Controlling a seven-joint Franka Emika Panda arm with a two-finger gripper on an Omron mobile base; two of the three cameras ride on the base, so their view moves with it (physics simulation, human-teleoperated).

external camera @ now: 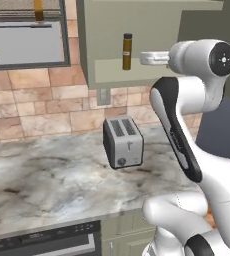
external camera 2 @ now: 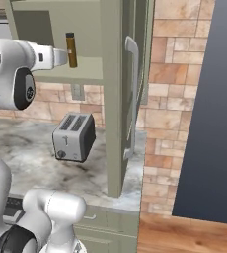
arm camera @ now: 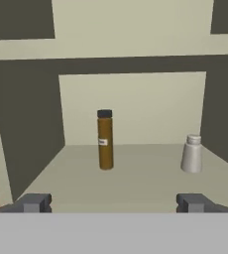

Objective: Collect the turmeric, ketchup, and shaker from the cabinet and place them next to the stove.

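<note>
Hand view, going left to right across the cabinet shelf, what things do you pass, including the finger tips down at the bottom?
Left finger tip → turmeric → shaker and right finger tip, about level with each other across the view, all against the cabinet shelf.

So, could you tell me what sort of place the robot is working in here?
A rendered home kitchen, most likely: a marble-look counter carries a toaster against a tiled wall, and an open sage-green wall cabinet holds a turmeric jar and a shaker.
</note>
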